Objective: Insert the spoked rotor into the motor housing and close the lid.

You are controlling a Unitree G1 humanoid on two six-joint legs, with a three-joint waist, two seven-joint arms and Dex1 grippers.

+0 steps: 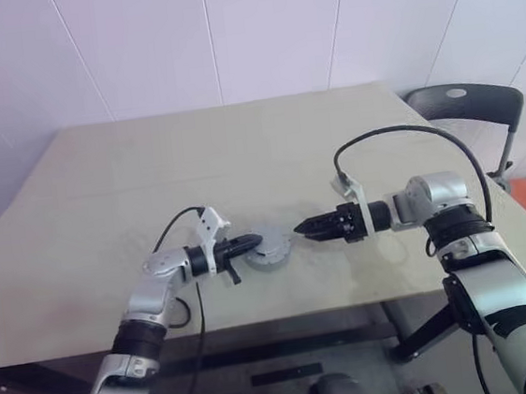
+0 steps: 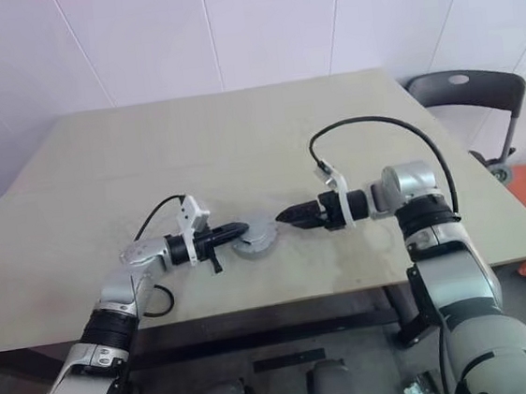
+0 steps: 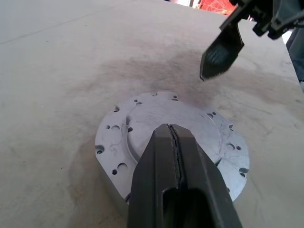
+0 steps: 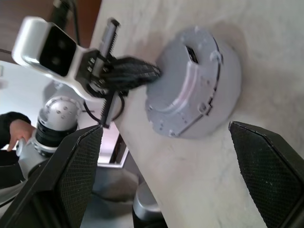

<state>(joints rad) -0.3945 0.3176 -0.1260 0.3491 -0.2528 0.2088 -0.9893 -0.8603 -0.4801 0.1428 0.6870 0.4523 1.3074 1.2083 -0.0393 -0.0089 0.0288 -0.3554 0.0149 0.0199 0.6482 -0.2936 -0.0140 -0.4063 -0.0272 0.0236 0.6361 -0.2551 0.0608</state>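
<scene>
Left pincer pressed shut over the lid (on housing); right pincer wide, beside it

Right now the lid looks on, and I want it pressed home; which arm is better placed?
Left, probably. Its shut tool is already over the lid on the housing. The right tool hangs open beside it, apart from it.

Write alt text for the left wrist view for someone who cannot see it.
The left pincer, its two black fingers pressed shut, rests its tips over the flat grey lid that caps the round motor housing on the beige table. One dark fingertip of the right pincer hangs above the table just beyond the housing, not touching it.
</scene>
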